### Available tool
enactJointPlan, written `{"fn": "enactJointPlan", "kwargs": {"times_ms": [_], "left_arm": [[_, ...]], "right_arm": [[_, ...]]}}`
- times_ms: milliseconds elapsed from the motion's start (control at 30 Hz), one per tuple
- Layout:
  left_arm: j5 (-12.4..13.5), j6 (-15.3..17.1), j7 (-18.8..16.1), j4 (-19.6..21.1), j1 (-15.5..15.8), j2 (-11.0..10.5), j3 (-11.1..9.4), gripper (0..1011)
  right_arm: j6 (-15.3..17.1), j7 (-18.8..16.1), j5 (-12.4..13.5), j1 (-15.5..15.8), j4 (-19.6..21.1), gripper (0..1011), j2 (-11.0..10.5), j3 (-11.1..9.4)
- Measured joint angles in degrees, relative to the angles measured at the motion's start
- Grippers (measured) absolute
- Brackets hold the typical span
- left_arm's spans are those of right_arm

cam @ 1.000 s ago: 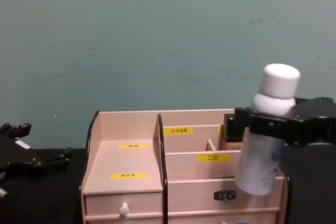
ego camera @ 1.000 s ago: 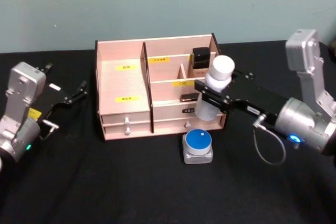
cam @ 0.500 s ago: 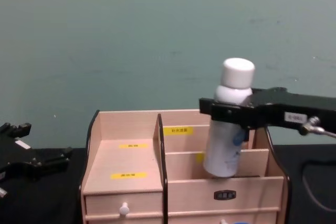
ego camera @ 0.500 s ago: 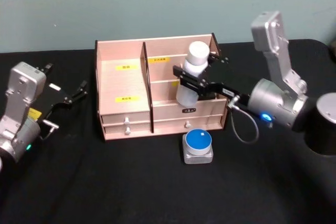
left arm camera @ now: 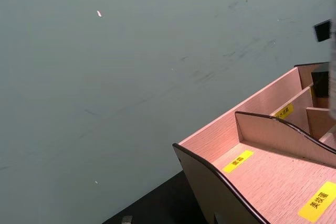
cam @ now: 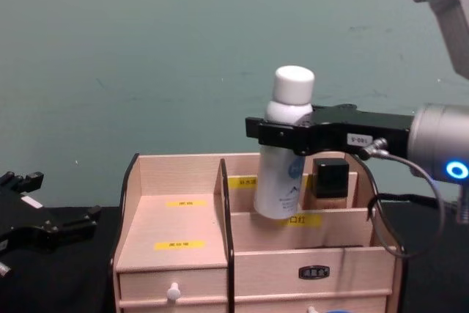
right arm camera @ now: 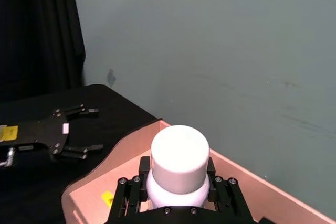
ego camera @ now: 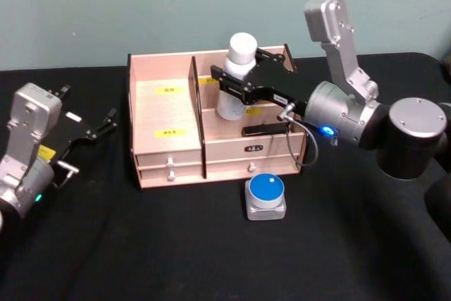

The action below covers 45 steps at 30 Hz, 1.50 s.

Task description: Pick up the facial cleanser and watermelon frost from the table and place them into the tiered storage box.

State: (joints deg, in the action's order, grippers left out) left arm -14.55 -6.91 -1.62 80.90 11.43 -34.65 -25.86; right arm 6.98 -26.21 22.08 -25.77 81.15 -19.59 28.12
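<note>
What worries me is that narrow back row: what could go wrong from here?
The facial cleanser hangs slightly tilted in the right gripper over the tiered storage box; lowered like this, its base might catch a divider and tip. The black-capped bottle stands right beside it in the back row, so the cleanser or gripper could knock it over. The left gripper is parked open at the left.

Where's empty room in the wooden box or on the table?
The light wooden stepped box's wide left section, between its outer wall and middle divider, is bare. So is the black table before the left drawers. Crowded: back right, where the right claw holds the tall white bottle beside a black-capped bottle; the blue-lidded clear jar sits before the right drawers.
</note>
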Motion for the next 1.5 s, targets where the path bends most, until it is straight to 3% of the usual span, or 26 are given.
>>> {"fn": "enactJointPlan", "kwargs": {"times_ms": [533, 1500], "left_arm": [[0.0, 0.0, 0.0, 0.0, 0.0, 0.0, 0.0, 1010], [0.0, 0.0, 0.0, 0.0, 0.0, 0.0, 0.0, 1010]], "right_arm": [[-2.36, 1.14, -2.5, -5.77, -9.93, 592, 5.3, 0.29], [-2.62, 0.46, -4.2, -7.32, -13.74, 592, 7.41, -0.17]]}}
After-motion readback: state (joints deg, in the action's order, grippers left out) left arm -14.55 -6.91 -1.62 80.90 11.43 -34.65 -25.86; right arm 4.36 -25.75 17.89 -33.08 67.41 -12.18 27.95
